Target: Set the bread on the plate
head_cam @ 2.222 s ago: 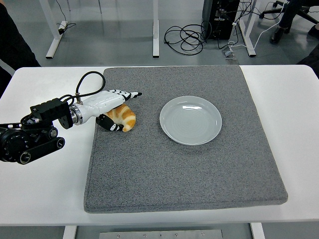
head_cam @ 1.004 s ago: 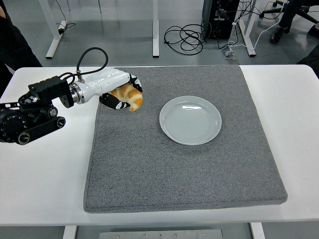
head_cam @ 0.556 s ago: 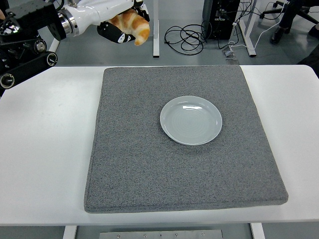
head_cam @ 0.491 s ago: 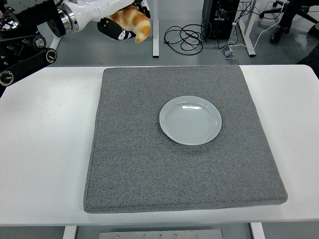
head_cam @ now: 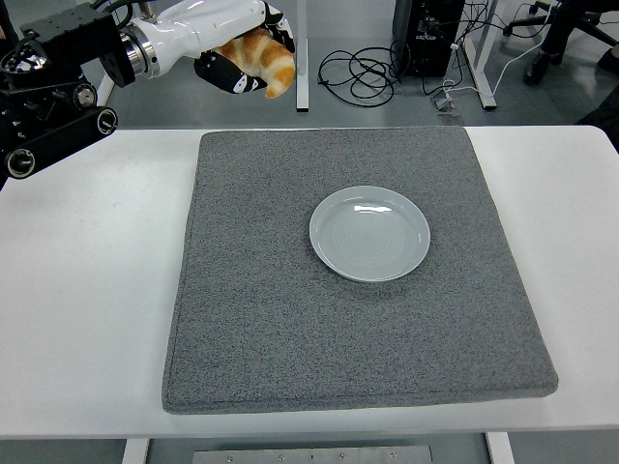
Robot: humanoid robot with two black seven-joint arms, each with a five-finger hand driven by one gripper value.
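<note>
The bread point(head_cam: 261, 60) is a golden croissant held high in the air at the upper left of the head view. My left hand point(head_cam: 244, 54) is shut on it, with white shell and black fingers curled around it. The hand and bread hang above the far left corner of the grey mat point(head_cam: 348, 290). A pale round plate point(head_cam: 370, 233) lies on the mat, right of and nearer than the bread, with nothing on it. My right arm is not in view.
The grey mat covers most of the white table point(head_cam: 87, 319). Beyond the table are desk legs point(head_cam: 302, 58), floor cables point(head_cam: 358, 72) and a black computer case point(head_cam: 430, 34). A person's dark leg and shoe show at the upper right.
My left hand has lifted the croissant off the mat's left side, high above the far left corner. In the last half second it dipped slightly lower and to the right.
</note>
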